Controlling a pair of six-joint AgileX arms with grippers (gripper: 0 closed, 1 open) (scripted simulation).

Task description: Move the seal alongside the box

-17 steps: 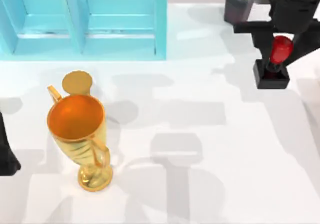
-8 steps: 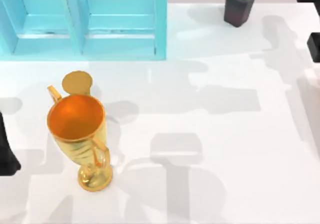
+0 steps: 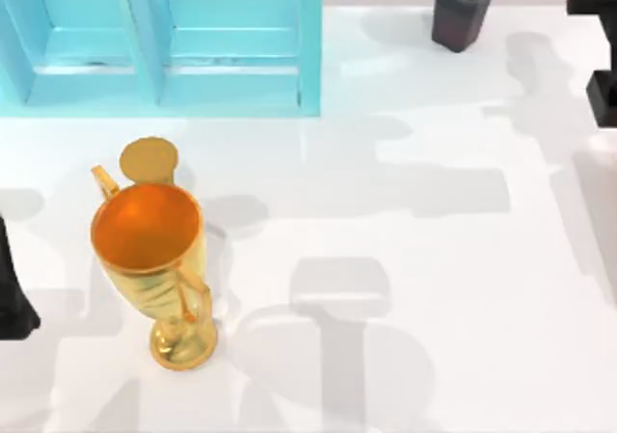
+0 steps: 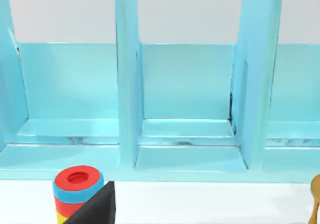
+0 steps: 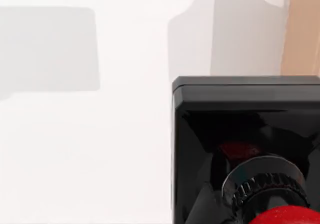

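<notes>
The seal (image 5: 240,114) has a black square base and a glossy red knob (image 5: 287,216). It hangs over the white table in my right gripper (image 3: 605,57), which is shut on it at the table's far right edge. In the top view the seal's black base (image 3: 605,100) is cut off by the picture's right side. A tan flat strip (image 5: 302,29) lies just beyond the seal in the right wrist view; I cannot tell whether it is the box. My left arm (image 3: 12,303) is parked at the left edge.
A light-blue unit with open compartments (image 3: 164,95) fills the back left. A gold trophy (image 3: 154,259) stands at the front left, and a dark plant pot (image 3: 463,13) at the back right. A stack of coloured rings (image 4: 77,186) sits before the blue unit.
A second ago the seal was already held above the table in my right gripper, further left. It has since been carried up and to the right, then back slightly left.
</notes>
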